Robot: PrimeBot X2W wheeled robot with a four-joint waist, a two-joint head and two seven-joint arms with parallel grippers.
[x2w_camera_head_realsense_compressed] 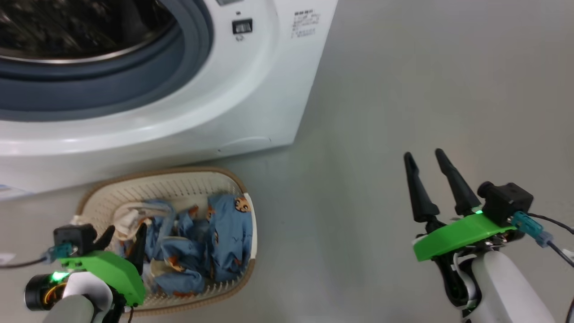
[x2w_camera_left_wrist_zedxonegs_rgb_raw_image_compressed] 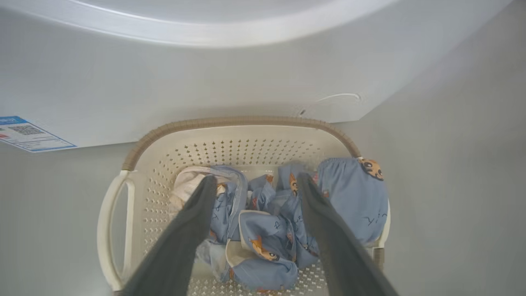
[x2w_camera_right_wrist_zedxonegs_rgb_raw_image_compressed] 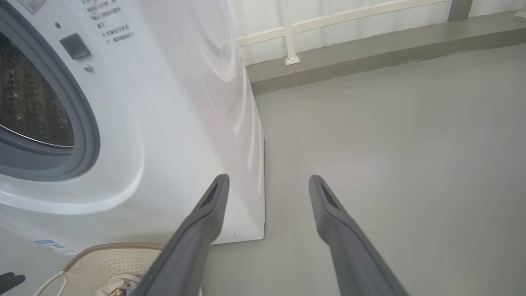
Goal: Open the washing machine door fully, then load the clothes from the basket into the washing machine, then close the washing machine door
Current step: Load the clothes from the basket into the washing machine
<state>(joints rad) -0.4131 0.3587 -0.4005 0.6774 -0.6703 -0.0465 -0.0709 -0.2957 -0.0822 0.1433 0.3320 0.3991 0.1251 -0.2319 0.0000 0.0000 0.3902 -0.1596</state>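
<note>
Cut off: the washing machine (x2w_camera_head_realsense_compressed: 251, 89) runs past the head view's top and left edges; its drum (x2w_camera_head_realsense_compressed: 67, 27) is dark and blurred.
Hidden: the basket (x2w_camera_head_realsense_compressed: 179, 172) has its near-left corner behind the left gripper (x2w_camera_head_realsense_compressed: 125, 231).
Clothes: the clothes (x2w_camera_head_realsense_compressed: 224, 242) lie crumpled in the basket, which sits on the floor (x2w_camera_head_realsense_compressed: 381, 89) just before the machine.
Left arm: angled down over the clothes, jaws wide apart, holding nothing.
Right arm: the right gripper (x2w_camera_head_realsense_compressed: 423, 154) is well apart over bare floor, jaws spread, empty.

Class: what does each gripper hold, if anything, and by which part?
Nothing. The left gripper hangs open over the clothes in the basket; the right gripper is open above the floor.
</note>
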